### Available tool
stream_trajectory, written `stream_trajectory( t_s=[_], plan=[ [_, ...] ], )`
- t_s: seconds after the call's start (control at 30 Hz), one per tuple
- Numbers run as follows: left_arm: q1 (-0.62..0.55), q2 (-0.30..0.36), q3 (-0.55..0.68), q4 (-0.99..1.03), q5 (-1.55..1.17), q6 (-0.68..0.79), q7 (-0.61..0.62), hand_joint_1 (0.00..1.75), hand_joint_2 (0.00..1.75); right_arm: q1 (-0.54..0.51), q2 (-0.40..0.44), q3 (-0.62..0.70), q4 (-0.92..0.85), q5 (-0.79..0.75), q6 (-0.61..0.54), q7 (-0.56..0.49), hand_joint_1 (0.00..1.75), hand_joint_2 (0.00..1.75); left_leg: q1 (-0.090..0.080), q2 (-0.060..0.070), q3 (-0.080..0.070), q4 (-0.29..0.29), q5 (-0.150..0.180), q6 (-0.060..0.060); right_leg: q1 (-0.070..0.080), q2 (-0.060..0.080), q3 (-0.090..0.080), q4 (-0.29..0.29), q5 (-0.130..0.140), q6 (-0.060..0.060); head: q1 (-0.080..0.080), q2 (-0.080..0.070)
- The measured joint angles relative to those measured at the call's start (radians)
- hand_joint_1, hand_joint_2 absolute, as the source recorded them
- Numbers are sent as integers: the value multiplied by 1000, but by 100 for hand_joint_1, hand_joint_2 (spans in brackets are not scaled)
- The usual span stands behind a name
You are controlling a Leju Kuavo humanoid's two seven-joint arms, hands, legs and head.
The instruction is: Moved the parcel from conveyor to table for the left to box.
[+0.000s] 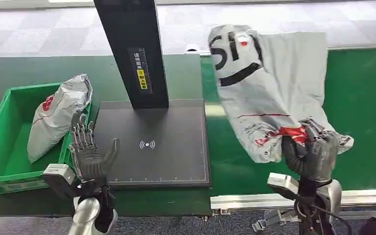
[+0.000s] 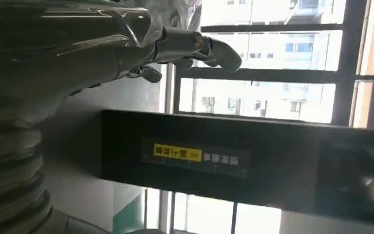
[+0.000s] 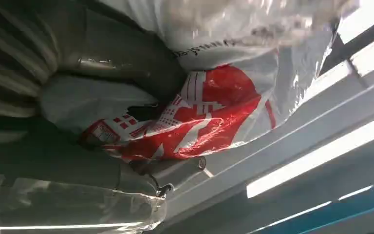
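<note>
The parcel (image 1: 269, 93) is a soft grey-white plastic mailer bag, crumpled and creased, with bold black lettering at its upper end and red print with small text near its lower end. It hangs raised and roughly upright above the green conveyor (image 1: 362, 122), its lettered top tilted toward the black post, its body slack and folded. Its lower edge, at the red print, is bunched in the right hand (image 1: 313, 152), whose fingers are curled around it. In the right wrist view the red and white print (image 3: 199, 117) lies pressed against the hand, with the clear glossy film wrinkled around it.
</note>
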Motion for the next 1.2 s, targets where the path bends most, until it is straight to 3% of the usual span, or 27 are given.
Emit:
stream_trajectory(
  t_s=[0.23, 0.33, 0.7, 0.9, 1.2],
  plan=[
    [-9, -7, 22, -53, -2, 63, -2, 0, 175, -67, -23, 201, 149, 239, 88, 111, 175, 175, 0, -1, -1, 0, 0, 0, 0, 0, 0, 0, 0, 0, 0, 0],
    [-15, -9, 36, -71, -3, 90, -2, 0, 175, -143, -31, 297, 281, 358, 255, 189, 175, 175, 0, 1, 1, 0, 0, 0, 0, 0, 0, 0, 0, 0, 0, 0],
    [-37, -14, 63, -97, -14, 111, -2, 0, 175, -288, -14, 457, 596, 350, 391, 175, 175, 175, 0, 0, 0, 0, 0, 0, 0, -1, 0, 0, 0, 0, 0, 0],
    [-59, -20, 58, -96, -19, 130, -2, 0, 175, -370, 57, 500, 762, 136, 584, 18, 175, 175, 0, 2, 2, 0, 1, 0, 1, 2, 1, 0, 0, 0, 0, 0],
    [-69, -22, 47, -93, -20, 135, -2, 0, 175, -404, 98, 521, 836, 114, 600, 11, 175, 175, 0, 2, 2, 0, 0, 0, 0, 2, 1, 0, 0, 0, 0, 0]
  ],
)
